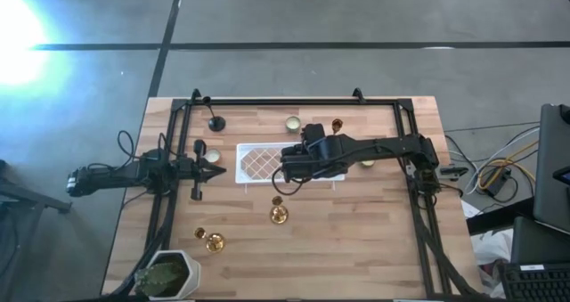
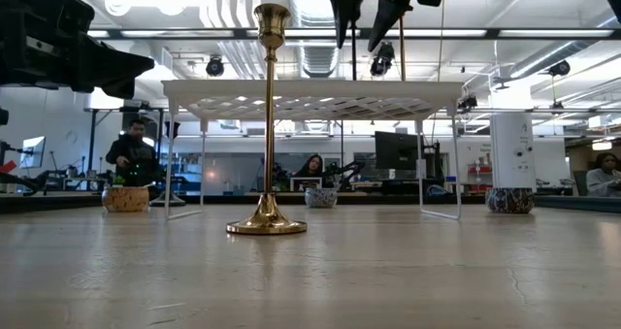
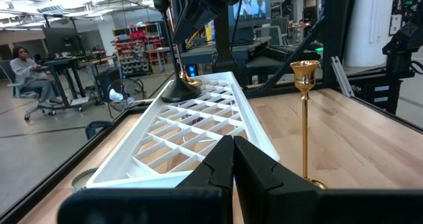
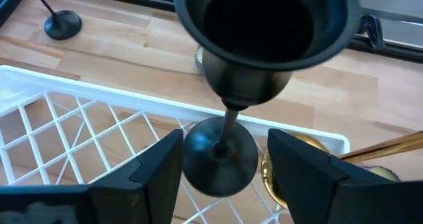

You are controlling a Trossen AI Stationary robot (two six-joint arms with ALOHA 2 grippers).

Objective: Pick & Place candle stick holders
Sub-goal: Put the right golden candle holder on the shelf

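A black candle stick holder [image 4: 264, 26] stands upright with its round base [image 4: 218, 156] on the right end of the white lattice tray [image 1: 256, 162]. My right gripper [image 4: 225, 138] hangs open above the tray, slanting down, one finger on either side of the black stem without touching it. A gold holder's base [image 4: 281, 174] sits on the tray right beside the black one. More holders stand on the table: gold ones [image 1: 279, 215], [image 1: 214, 241], [image 1: 337, 124] and a black one [image 1: 215, 122]. My left gripper [image 3: 232, 164] waits shut at the table's left, pointing level at the tray.
The tray stands on thin legs [image 2: 421, 164] above the wood. Low pale tealights [image 1: 293, 122], [image 1: 367, 163] lie near it. A potted plant [image 1: 169, 273] sits at the near left corner. A black frame [image 1: 294, 101] rims the table. People sit in the room beyond.
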